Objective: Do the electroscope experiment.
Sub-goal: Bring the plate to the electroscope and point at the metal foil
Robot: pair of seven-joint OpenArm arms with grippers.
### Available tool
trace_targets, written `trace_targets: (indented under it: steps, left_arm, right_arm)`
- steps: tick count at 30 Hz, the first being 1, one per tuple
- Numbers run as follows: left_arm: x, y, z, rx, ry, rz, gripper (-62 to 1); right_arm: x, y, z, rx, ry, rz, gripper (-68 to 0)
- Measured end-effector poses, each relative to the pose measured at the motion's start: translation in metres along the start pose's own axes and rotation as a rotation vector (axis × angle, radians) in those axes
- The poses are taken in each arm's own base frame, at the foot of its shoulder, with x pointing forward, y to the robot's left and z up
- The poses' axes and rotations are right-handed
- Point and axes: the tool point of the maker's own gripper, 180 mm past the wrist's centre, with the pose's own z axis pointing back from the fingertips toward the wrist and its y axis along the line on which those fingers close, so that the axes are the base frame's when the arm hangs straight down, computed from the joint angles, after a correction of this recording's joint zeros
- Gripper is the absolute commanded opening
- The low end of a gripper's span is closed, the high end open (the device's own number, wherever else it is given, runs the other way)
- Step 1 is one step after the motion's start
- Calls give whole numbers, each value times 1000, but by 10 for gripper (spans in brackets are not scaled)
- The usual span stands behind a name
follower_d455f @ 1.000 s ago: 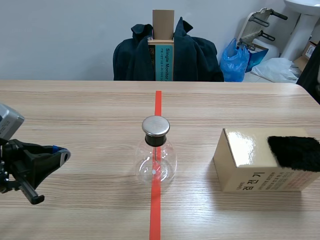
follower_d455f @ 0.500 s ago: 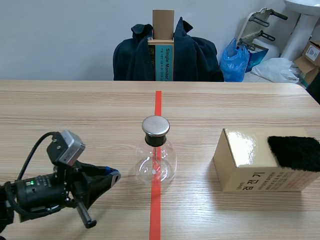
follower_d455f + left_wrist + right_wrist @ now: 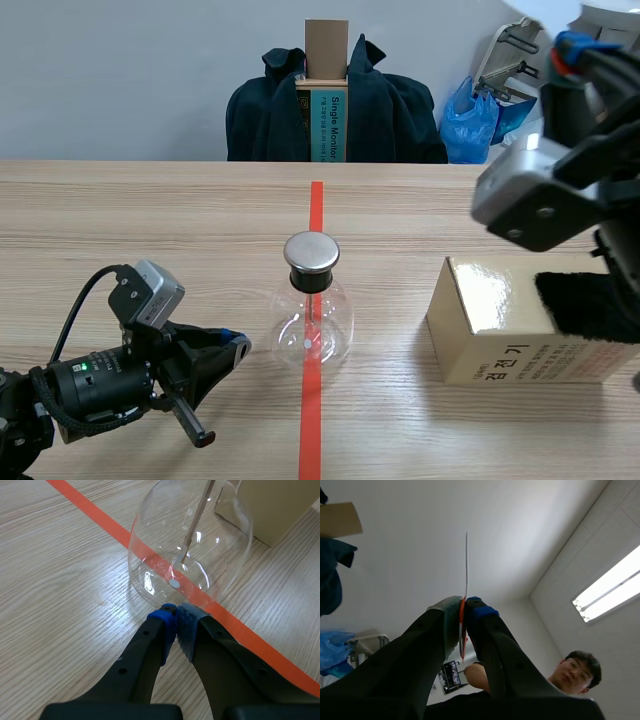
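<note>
The flask (image 3: 190,545) stands just ahead of the closed left end effector (image 3: 176,617); the raised right end effector (image 3: 464,625) clamps a thin white plate.

A pale wooden table (image 3: 150,230) with long grain lines carries two things. A glass flask (image 3: 312,330) stands upright on it, round-bellied and clear, closed with a dark stopper under a flat metal cap (image 3: 311,252); a thin rod (image 3: 316,310) hangs inside it. An orange-red tape line (image 3: 316,210) runs along the table straight under the flask, showing both beyond it and on the robot's side of it. To the right of the flask, apart from it, sits a glossy tan cardboard box (image 3: 500,330) with print on the side that faces the robot.
</note>
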Motion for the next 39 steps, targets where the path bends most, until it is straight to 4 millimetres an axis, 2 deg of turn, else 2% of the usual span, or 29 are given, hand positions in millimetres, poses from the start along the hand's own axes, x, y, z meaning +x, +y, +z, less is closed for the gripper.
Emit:
trace_targets:
  steps: [7, 14, 19, 29, 39]
  left_arm:
    - [0, -1, -1, -1, 0, 2, -588]
    - [0, -1, -1, -1, 2, 2, -588]
    - [0, -1, -1, -1, 2, 2, -588]
    - [0, -1, -1, -1, 2, 2, -588]
    - [0, -1, -1, -1, 2, 2, -588]
  right_arm:
    - [29, 46, -9, 81, -36, -62, -669]
    - [36, 98, 1, 205, -54, -64, -669]
    - [39, 121, 13, 271, -59, -79, -669]
    - [47, 133, 21, 306, -86, -98, -669]
    - [79, 131, 33, 317, -267, -121, -669]
